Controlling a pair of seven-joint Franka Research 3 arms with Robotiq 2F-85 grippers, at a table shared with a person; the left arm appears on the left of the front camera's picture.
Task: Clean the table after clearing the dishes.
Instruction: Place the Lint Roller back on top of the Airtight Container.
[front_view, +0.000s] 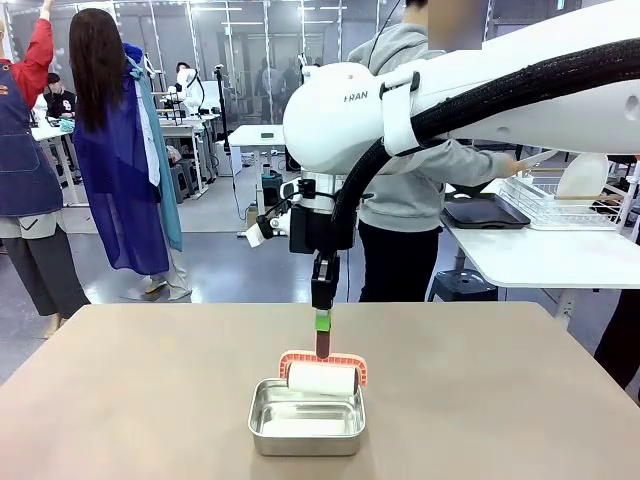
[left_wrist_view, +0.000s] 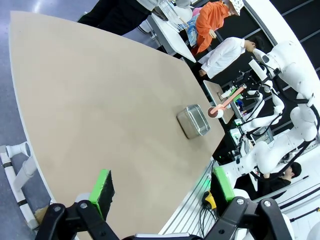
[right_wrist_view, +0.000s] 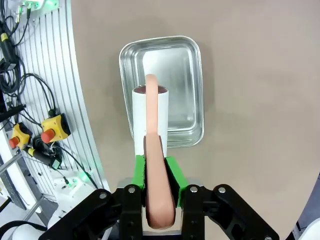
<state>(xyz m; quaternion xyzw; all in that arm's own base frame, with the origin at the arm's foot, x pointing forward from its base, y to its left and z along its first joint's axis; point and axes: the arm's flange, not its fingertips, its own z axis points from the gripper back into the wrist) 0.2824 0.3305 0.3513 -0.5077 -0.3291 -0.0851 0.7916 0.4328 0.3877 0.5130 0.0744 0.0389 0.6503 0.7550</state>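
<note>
right gripper (front_view: 322, 322) clamped on the roller (front_view: 321, 378) handle, holding the white roll just above the tin (front_view: 305, 417) near the middle of the bare table (front_view: 500, 390); left gripper (left_wrist_view: 162, 192) spread wide, empty, above the table's edge; white plates at the dish rack on the side table.

We see robotics lab: white arms at other counters (front_view: 60, 130) around 10 o'clock, emergency-stop buttons (right_wrist_view: 50, 134) on slotted aluminium base.

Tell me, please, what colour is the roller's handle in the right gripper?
The handle is salmon pink, clearest in the right wrist view.
</note>
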